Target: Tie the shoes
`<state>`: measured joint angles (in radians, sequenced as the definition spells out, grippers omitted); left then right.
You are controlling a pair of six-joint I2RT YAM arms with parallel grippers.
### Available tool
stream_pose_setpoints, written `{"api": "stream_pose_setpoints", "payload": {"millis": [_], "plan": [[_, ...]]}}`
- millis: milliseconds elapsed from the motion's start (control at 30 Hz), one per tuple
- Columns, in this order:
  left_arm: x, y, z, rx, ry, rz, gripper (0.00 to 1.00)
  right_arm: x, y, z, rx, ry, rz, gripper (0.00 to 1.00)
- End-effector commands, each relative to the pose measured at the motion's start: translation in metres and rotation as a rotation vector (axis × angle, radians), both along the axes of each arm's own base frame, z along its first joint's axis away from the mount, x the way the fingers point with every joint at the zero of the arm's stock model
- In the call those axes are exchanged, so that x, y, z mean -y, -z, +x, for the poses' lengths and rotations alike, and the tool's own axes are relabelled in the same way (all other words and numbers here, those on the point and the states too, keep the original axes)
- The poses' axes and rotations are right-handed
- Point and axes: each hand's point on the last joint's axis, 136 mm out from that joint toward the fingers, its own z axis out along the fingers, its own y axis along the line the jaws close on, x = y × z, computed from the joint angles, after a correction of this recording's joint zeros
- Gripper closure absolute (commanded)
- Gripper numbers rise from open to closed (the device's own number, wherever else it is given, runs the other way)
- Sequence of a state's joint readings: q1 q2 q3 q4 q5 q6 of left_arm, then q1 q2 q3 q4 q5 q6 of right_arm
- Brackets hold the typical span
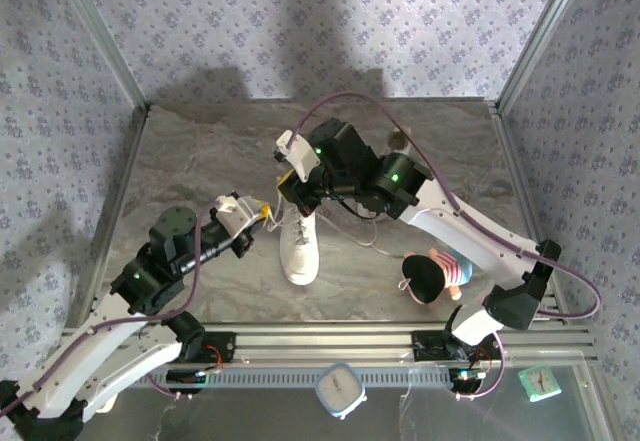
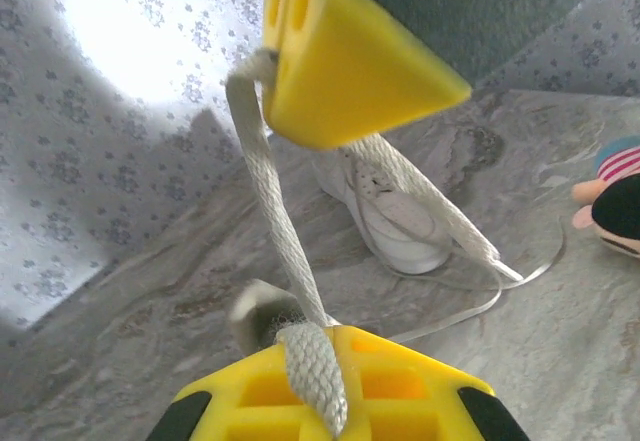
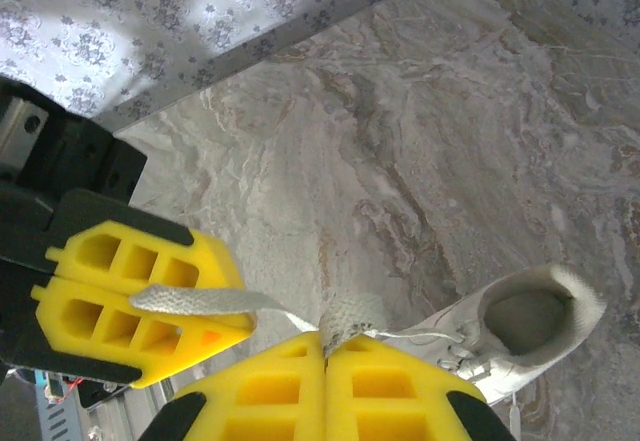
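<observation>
A white shoe [image 1: 299,246] lies on the marble table, toe toward the arms; it also appears as the shoe [image 2: 400,223] and the shoe [image 3: 522,329]. My left gripper [image 1: 265,211] hovers just left of its opening, and this left gripper [image 2: 345,329] is shut on a white lace [image 2: 268,196]. The lace runs up to the right arm's yellow fingers [image 2: 350,71]. My right gripper [image 1: 288,189] is above the shoe's heel end; the right gripper [image 3: 325,336] is shut on a lace loop [image 3: 350,314]. Beside it are the left arm's yellow fingers [image 3: 130,301].
A black-and-pink plush toy [image 1: 432,276] lies right of the shoe, near the front rail. Loose lace [image 1: 375,243] trails on the table [image 1: 200,161] between shoe and toy. Patterned walls close in the back and sides.
</observation>
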<state>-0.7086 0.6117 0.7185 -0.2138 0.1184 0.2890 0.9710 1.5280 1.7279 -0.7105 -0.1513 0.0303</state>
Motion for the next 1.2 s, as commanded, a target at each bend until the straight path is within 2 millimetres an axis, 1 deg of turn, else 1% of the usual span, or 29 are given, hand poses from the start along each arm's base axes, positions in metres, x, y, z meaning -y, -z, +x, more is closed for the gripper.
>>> {"api": "stream_pose_setpoints", "payload": {"millis": [0, 200, 233, 367, 467, 600, 700, 800, 967, 1067, 1167], "plan": [[-0.001, -0.018, 0.001, 0.091, 0.009, 0.033, 1.0, 0.005, -0.009, -0.014, 0.016, -0.048, 0.039, 1.0], [0.002, -0.021, 0.001, 0.11, 0.027, 0.026, 1.0, 0.01, 0.001, -0.023, 0.024, -0.072, 0.06, 1.0], [0.002, -0.021, 0.001, 0.123, 0.03, 0.03, 1.0, 0.009, -0.003, -0.022, 0.038, -0.072, 0.079, 1.0], [0.007, -0.033, 0.001, 0.2, 0.068, -0.033, 1.0, 0.012, 0.0, -0.026, 0.028, -0.084, 0.084, 1.0], [0.014, -0.035, 0.0, 0.285, 0.114, -0.033, 1.0, 0.012, 0.0, -0.029, 0.02, -0.09, 0.092, 1.0], [0.017, -0.031, 0.014, 0.3, 0.096, -0.02, 1.0, 0.013, 0.001, -0.033, 0.012, -0.106, 0.097, 1.0], [0.022, -0.025, 0.015, 0.363, 0.142, -0.013, 1.0, 0.015, 0.003, -0.035, 0.011, -0.102, 0.097, 1.0], [0.022, -0.029, 0.021, 0.373, 0.148, -0.07, 1.0, 0.017, 0.003, -0.036, 0.008, -0.099, 0.102, 1.0], [0.022, -0.029, 0.036, 0.375, 0.122, -0.114, 1.0, 0.017, 0.002, -0.04, 0.005, -0.111, 0.111, 1.0], [0.019, -0.034, 0.043, 0.388, 0.105, -0.152, 1.0, 0.016, 0.003, -0.041, 0.0, -0.116, 0.109, 1.0], [0.02, -0.04, 0.046, 0.388, 0.111, -0.191, 1.0, 0.016, 0.004, -0.042, -0.001, -0.118, 0.109, 1.0]]}}
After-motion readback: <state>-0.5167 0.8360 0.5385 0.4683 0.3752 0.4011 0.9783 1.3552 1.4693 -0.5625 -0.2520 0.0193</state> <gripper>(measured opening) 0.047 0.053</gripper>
